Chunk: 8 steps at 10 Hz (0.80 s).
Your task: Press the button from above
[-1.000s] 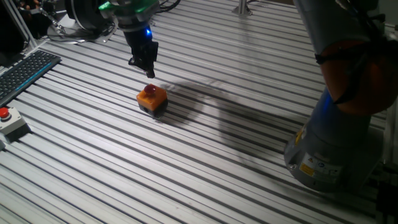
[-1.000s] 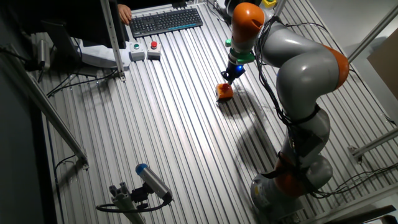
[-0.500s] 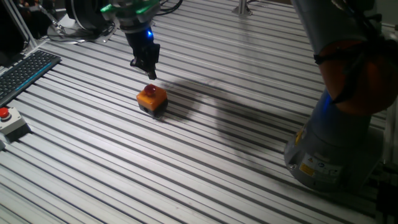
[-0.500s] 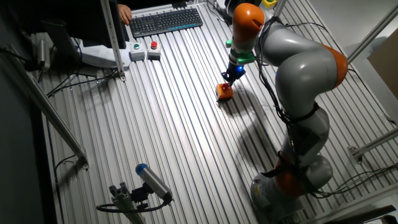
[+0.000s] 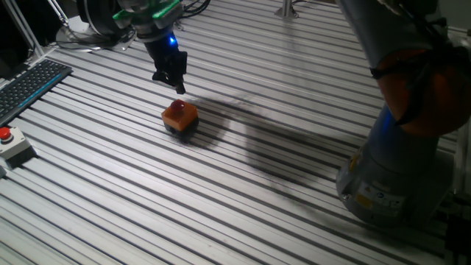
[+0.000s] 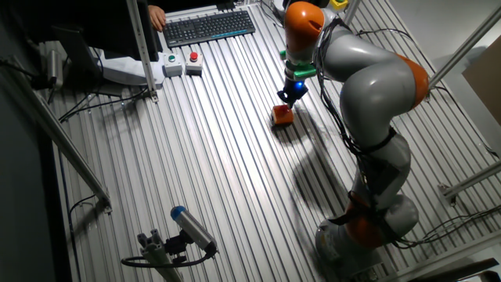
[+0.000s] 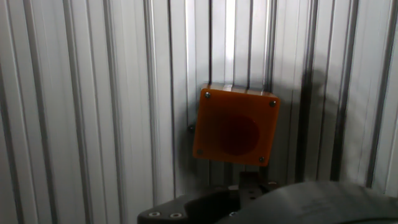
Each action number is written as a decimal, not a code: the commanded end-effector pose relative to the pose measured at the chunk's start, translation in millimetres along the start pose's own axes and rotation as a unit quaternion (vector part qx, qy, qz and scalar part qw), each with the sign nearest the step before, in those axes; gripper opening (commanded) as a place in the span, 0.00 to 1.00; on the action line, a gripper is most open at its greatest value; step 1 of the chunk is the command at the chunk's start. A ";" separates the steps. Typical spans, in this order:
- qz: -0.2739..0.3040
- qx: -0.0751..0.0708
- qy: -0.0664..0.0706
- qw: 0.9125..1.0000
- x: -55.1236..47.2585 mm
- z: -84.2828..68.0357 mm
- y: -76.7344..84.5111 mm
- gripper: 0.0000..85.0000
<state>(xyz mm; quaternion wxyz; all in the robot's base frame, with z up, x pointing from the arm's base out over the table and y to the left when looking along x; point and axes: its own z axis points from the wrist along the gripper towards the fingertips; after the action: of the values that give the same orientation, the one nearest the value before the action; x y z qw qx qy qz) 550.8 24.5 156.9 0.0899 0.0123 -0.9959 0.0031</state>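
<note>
The button (image 5: pixel 176 108) is a round red cap on a small orange box (image 5: pixel 180 118) with a dark base, standing on the slatted metal table. It also shows in the other fixed view (image 6: pixel 282 114). In the hand view the orange box (image 7: pixel 235 127) fills the centre, seen straight from above, with the red cap in its middle. My gripper (image 5: pixel 177 86) hangs just above and slightly behind the button, not touching it. It also shows in the other fixed view (image 6: pixel 286 99). Only the dark gripper body shows at the bottom of the hand view. The fixed views show the fingertips clearly.
A grey-white box with a red button (image 5: pixel 9 143) sits at the left edge, beside a box with a green button (image 6: pixel 171 64). A black keyboard (image 6: pixel 210 27) lies at the far side. The arm's base (image 5: pixel 390 184) stands at the right. A small device (image 6: pixel 184 231) lies near the front.
The gripper has stayed hovering over the button, shifting only slightly. The arm's upper links have swung a little to the left.
</note>
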 end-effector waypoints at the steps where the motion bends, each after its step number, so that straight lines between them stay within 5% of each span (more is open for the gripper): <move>1: 0.000 -0.001 -0.001 1.000 0.0 0.2 -0.3 0.00; 3: 0.000 -0.008 -0.008 1.000 0.0 0.2 -0.3 0.00; 5: -0.004 -0.006 -0.029 1.000 -0.4 0.3 0.1 0.00; 8: -0.007 -0.006 -0.036 0.999 -5.4 4.4 1.6 0.00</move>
<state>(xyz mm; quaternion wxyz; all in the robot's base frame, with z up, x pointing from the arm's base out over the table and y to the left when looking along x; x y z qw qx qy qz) 555.9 26.2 151.1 0.0534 0.0184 -0.9984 -0.0035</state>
